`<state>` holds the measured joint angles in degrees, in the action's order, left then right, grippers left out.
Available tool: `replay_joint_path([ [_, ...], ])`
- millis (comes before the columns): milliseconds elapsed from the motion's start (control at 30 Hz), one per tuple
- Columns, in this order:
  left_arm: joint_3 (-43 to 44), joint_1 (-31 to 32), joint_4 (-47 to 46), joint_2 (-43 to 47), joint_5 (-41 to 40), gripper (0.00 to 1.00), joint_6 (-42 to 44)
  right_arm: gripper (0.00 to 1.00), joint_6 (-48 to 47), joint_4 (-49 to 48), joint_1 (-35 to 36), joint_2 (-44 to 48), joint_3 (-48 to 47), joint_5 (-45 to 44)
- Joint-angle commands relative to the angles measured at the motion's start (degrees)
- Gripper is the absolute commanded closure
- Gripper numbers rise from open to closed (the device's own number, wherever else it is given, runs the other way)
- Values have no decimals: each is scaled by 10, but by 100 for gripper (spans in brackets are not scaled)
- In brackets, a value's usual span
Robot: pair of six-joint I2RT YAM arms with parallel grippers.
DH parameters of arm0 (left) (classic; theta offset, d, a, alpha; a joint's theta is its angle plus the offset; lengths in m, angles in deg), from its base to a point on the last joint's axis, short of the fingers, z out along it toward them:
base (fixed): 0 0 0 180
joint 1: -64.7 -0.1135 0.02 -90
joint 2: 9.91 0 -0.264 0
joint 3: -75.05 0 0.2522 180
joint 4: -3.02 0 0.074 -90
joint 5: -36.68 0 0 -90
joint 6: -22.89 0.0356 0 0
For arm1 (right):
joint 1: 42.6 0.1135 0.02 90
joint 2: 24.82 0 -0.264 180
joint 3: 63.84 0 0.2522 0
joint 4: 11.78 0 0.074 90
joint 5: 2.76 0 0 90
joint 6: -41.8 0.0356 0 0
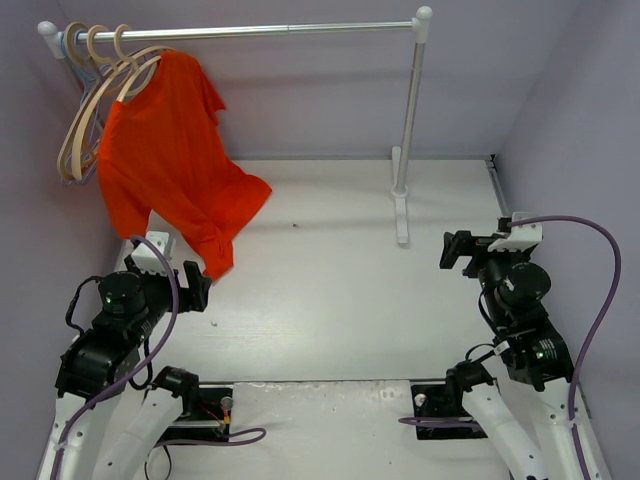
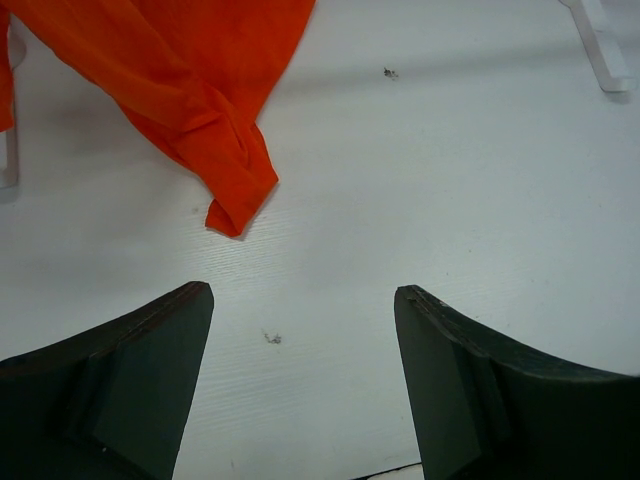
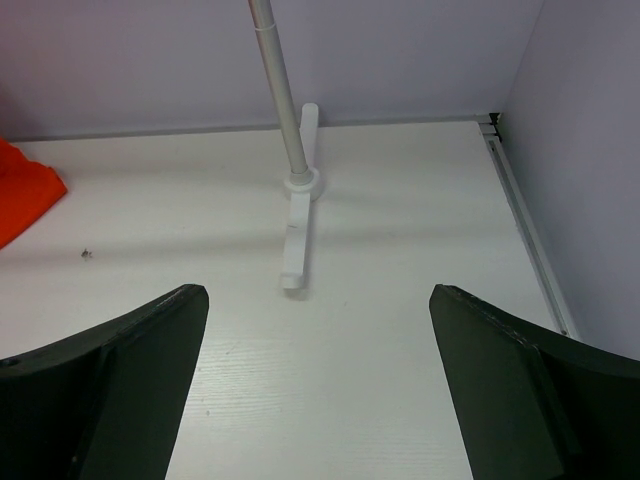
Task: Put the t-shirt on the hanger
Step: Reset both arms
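Observation:
The orange-red t-shirt (image 1: 170,160) hangs at the left end of the rail from a pale wooden hanger (image 1: 128,75), draping down so its lower corner rests on the table (image 2: 235,205). An edge of it shows in the right wrist view (image 3: 25,195). My left gripper (image 1: 197,285) is open and empty, just below the shirt's lowest corner, apart from it. My right gripper (image 1: 455,250) is open and empty at the right, facing the rail's foot. In both wrist views the jaws stand wide apart over bare table.
A white clothes rail (image 1: 290,32) spans the back, with its right post (image 1: 408,120) and foot (image 3: 297,240) on the table. Further wooden hangers (image 1: 80,110) hang at the left end. Lilac walls (image 1: 600,130) close three sides.

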<state>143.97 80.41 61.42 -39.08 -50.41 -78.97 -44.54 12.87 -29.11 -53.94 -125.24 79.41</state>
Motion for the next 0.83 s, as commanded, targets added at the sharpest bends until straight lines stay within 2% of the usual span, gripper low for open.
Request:
replay_joint_path([
  [0,11,0,-20,-12,1,27,12,0,7,-46,1,-4,-4,-20],
  [800,9,0,-11,-4,-10,27,16,0,-28,-56,0,-19,-26,-7],
])
